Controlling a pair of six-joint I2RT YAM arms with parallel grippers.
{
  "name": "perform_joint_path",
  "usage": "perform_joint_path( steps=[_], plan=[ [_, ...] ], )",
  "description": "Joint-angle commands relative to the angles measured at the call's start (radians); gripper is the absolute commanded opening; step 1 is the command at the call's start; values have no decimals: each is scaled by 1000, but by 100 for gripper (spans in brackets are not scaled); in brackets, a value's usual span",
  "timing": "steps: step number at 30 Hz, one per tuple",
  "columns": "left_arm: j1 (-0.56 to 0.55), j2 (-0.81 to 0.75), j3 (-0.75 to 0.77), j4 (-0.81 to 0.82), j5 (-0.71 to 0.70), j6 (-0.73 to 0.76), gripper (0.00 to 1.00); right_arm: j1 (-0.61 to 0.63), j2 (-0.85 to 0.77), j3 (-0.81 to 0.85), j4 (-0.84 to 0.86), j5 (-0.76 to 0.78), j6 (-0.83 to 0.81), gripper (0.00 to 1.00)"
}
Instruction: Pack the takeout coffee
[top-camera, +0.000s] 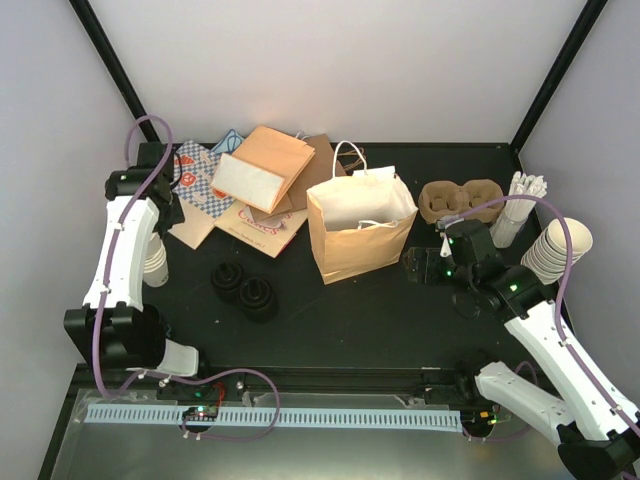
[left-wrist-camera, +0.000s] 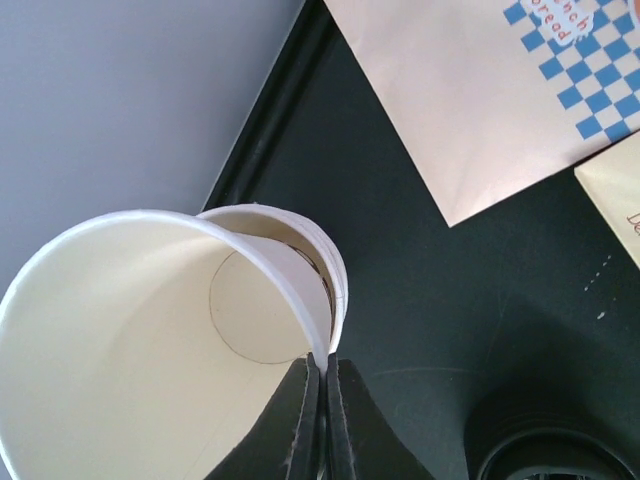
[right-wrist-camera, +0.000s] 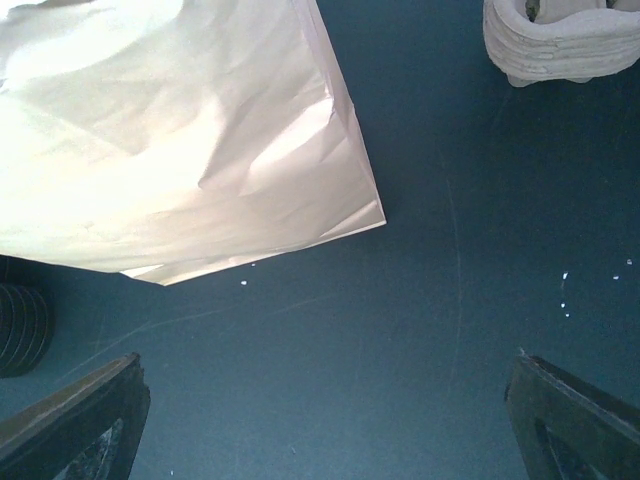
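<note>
L claw (left-wrist-camera: 322, 366) clamped on rim of lidless cup (left-wrist-camera: 120, 350). R claw (right-wrist-camera: 325, 400) wide open, empty, nr paper bag (right-wrist-camera: 180, 130).

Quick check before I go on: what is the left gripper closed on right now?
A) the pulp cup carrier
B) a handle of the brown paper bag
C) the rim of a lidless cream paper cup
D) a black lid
C: in the left wrist view, the left gripper has its fingers pinched shut on the rim of the cream paper cup, which is open-topped with no lid.
</note>
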Motion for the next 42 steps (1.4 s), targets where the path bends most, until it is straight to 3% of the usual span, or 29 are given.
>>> perform_joint_path(
  steps=[1,15,18,25,33,38,42],
  plan=[
    [0,-40,68,-35,-43,4,1,-3,-5,25,6,-7,-7,100],
    [0,-56,145,-97,-97,-8,2,-4,-19,37,-5,-17,-6,100],
    [-1,-83,176,-104,-50,-11,2,-3,-21,40,-6,-22,-11,100],
    [-48,-199,228,-62,214,42,2,-3,-26,56,-16,-5,-19,100],
    [-219,-270,239,-36,380,3,1,-3,-23,70,-25,13,-26,100],
    [-397,-307,197,14,494,-20,1,-3,-20,79,-33,23,-28,100],
    [-605,-343,101,80,529,-29,2,-3,-24,84,-39,41,-26,100]
  ],
)
